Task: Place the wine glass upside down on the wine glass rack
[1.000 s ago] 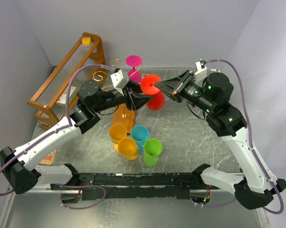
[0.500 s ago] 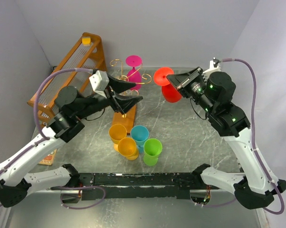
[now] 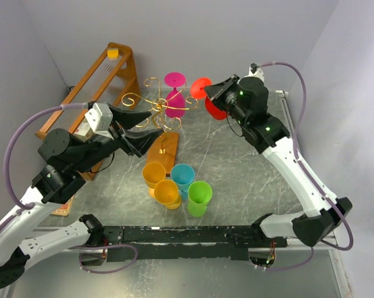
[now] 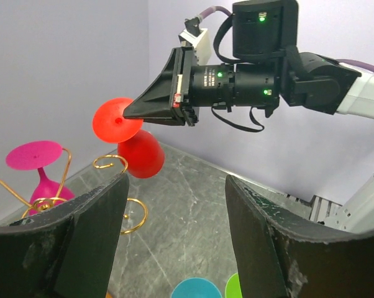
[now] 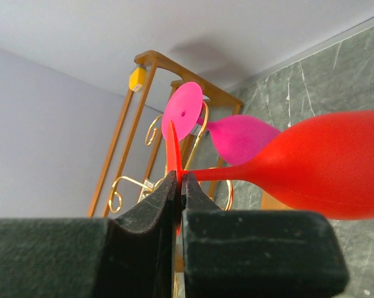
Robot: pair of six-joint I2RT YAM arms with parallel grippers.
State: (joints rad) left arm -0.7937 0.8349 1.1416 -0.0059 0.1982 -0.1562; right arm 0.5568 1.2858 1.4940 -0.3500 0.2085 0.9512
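Observation:
My right gripper [image 3: 210, 93] is shut on the thin foot of the red wine glass [image 3: 215, 112], held in the air and tilted, with its bowl [image 5: 327, 167] lower than the foot [image 4: 115, 119]. The glass hangs just right of the wine glass rack [image 3: 157, 102], a gold wire tree on a small wooden base [image 3: 164, 151]. A pink glass [image 3: 174, 93] hangs upside down on the rack. My left gripper [image 3: 157, 124] stands open and holds nothing, left of the rack. In the left wrist view its fingers [image 4: 94, 230] frame the table.
A slanted orange wooden shelf rack [image 3: 91, 93] stands at the back left with a yellow item [image 3: 113, 53] on top. Two orange cups [image 3: 154, 174], a blue cup [image 3: 182, 177] and a green cup [image 3: 199, 197] cluster in front of the rack's base.
My left gripper opened, let go of the red glass and drew back to the left. My right gripper carried the glass down and back toward the rack.

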